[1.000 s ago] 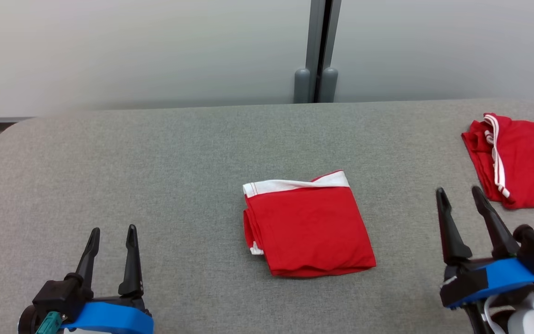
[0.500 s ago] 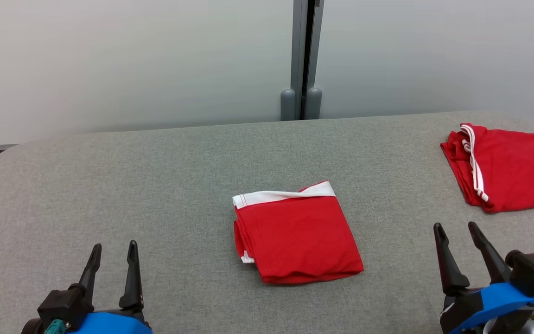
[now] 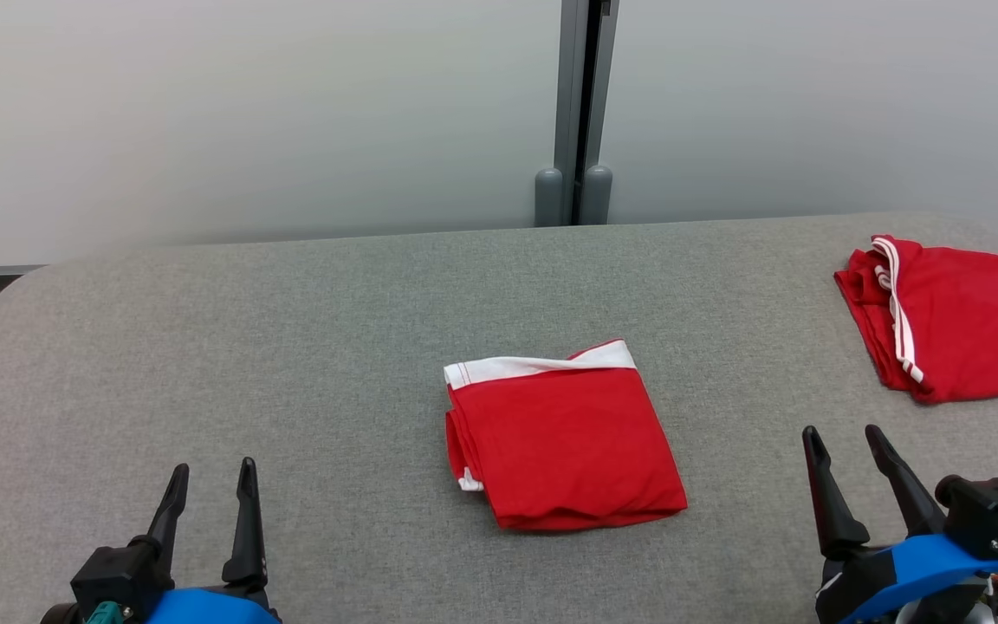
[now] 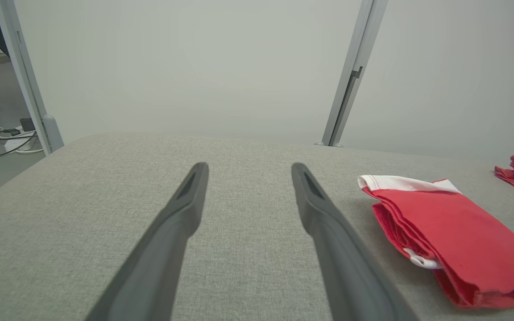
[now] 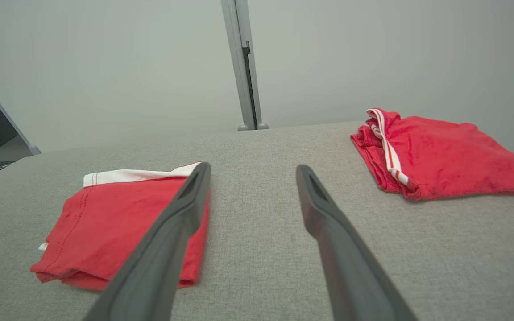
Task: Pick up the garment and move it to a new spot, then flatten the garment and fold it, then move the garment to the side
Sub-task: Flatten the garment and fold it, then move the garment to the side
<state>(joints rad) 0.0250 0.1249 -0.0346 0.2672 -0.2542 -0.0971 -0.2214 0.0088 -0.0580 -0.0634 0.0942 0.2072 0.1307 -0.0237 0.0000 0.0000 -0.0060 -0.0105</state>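
Although the garment (image 3: 564,438) lies folded at the middle of the counter (image 3: 204,329), its move aside appears outstanding; left gripper (image 3: 213,470) and right gripper (image 3: 841,433) hover spread, empty.

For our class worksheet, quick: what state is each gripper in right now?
Left gripper: open, holding nothing.
Right gripper: open, holding nothing.

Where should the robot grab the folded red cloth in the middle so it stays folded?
Probably the cloth at its thick near edge, where the layers end in one fold. Come in low from the robot's side, left claw and right claw each pinching a near corner. Its left edge shows loose layers that could splay.
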